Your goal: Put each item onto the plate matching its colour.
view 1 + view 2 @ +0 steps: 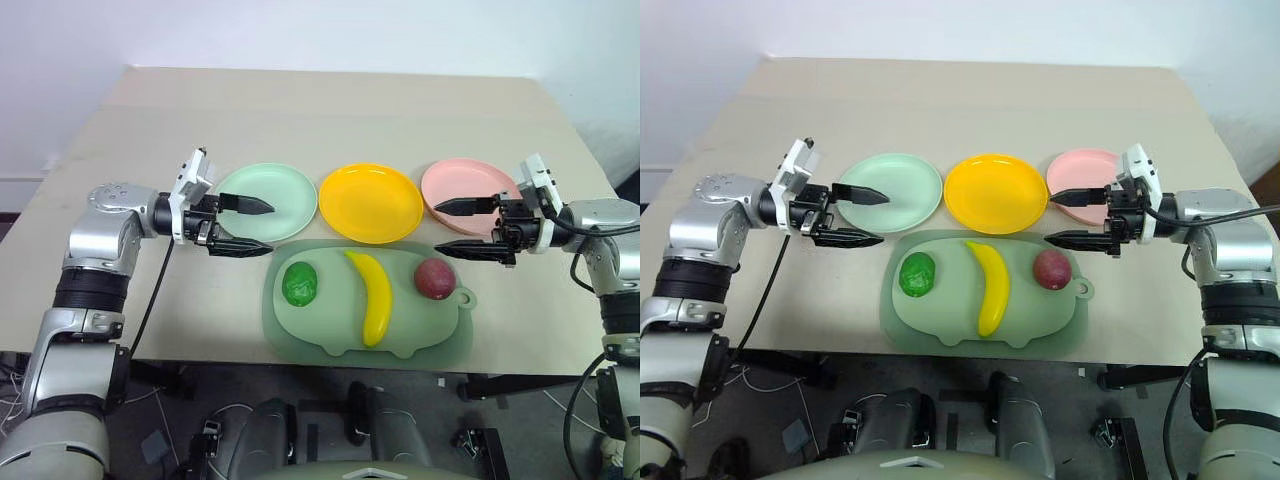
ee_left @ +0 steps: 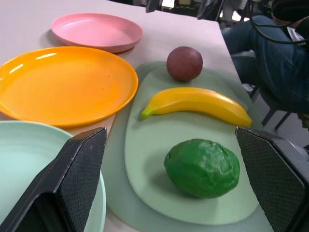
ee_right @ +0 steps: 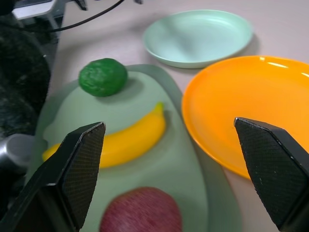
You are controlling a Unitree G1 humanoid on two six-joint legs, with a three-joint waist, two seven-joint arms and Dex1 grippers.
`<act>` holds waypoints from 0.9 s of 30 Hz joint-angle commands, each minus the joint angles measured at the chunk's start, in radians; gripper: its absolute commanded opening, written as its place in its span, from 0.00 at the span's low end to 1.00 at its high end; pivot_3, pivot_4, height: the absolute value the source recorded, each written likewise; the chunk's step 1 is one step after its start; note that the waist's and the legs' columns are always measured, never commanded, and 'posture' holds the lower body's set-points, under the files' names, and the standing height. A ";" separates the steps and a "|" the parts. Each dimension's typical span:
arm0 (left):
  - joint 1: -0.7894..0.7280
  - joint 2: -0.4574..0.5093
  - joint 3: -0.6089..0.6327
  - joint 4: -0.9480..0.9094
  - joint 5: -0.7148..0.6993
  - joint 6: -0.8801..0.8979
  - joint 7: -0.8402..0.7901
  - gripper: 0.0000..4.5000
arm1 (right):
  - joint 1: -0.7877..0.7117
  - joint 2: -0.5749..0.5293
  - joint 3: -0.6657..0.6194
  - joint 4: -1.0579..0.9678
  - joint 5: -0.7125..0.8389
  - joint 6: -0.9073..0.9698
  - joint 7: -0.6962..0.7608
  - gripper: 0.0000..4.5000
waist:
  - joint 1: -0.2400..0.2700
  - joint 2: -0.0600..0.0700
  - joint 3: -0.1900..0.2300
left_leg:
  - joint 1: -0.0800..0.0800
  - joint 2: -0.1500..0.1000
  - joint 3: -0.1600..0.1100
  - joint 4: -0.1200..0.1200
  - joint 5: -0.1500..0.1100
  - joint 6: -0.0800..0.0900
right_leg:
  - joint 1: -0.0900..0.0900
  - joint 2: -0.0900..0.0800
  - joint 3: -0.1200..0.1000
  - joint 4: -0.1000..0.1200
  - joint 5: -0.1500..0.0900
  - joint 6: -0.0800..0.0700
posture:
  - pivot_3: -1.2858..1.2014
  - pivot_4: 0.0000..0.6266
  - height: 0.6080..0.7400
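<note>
Glossy green fruit [image 1: 299,284] (round, bumpy) likely to squirt sideways from spread-wide left gripper [image 1: 245,227]; right gripper [image 1: 468,228] equally agape, empty.

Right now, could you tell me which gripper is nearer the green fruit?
Left. The left gripper hovers just beyond the green fruit; the right gripper is across the mat.
</note>
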 commanded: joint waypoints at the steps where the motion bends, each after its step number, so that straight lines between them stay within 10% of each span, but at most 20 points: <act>1: -0.009 0.024 0.032 -0.031 -0.016 -0.001 -0.005 0.99 | 0.036 0.001 -0.001 -0.086 0.006 -0.016 -0.010 1.00 | -0.001 0.000 0.000 | 0.000 0.000 0.000 0.000 0.000 0.000 | 0.000 0.000 0.000 0.000 0.000 0.000 | 0.52 0.24 1.00; 27: -0.015 0.052 -0.001 -0.081 -0.035 0.040 -0.031 0.99 | 0.101 -0.009 0.129 0.013 -0.236 -0.305 -0.051 1.00 | -0.002 0.000 0.000 | 0.000 0.000 0.000 0.000 0.000 0.000 | 0.000 0.000 0.000 0.000 0.000 0.000 | 0.52 0.24 1.00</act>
